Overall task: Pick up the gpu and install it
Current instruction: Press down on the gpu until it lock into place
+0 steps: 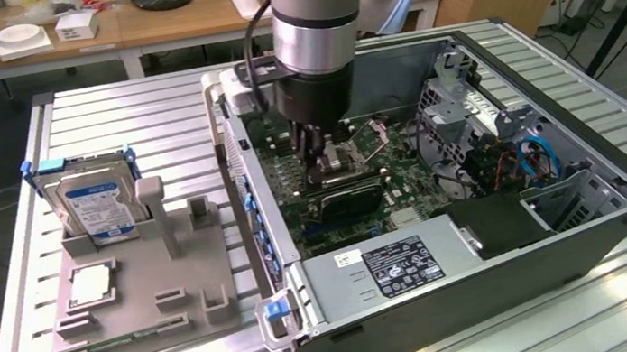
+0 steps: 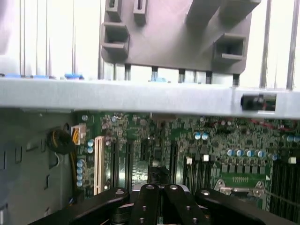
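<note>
Gripper (image 1: 323,152) pressed together, low inside case (image 1: 602,156) over motherboard (image 2: 187,145); gpu not discernible. Risk: fingers strike board components if descent misaligned, bending slot.

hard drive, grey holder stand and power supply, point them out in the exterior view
hard drive (image 1: 96,205), exterior view, on its blue-white label
grey holder stand (image 1: 143,312), exterior view, on its flat base
power supply (image 1: 393,267), exterior view, on its label sticker

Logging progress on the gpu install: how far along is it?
Pick-up looks done: the grey holder keeps only the hard drive and small parts. In hand: the pincer, shut, is low over the motherboard inside the case. I can't confirm the gpu is seated.
</note>
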`<state>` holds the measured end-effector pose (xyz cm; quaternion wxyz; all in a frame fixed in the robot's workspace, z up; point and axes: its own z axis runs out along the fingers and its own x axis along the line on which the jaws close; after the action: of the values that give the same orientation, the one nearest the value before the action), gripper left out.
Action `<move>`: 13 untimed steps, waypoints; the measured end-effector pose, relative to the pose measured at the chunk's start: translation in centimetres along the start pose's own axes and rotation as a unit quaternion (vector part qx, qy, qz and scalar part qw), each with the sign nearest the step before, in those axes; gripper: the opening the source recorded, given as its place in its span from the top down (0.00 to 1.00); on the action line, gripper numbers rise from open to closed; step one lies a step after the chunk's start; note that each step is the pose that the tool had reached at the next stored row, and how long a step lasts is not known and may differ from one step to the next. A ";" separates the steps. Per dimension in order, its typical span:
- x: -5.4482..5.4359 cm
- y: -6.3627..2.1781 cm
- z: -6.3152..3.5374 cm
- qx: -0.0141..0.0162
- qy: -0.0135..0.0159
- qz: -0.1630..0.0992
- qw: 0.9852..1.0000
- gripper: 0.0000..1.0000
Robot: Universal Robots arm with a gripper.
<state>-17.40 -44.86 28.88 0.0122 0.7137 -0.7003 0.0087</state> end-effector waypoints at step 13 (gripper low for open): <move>-1.7 3.13 -0.04 0.000 0.000 0.000 1.000 0.89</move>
<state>-20.56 -43.19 28.89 0.0122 0.7137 -0.7003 0.0084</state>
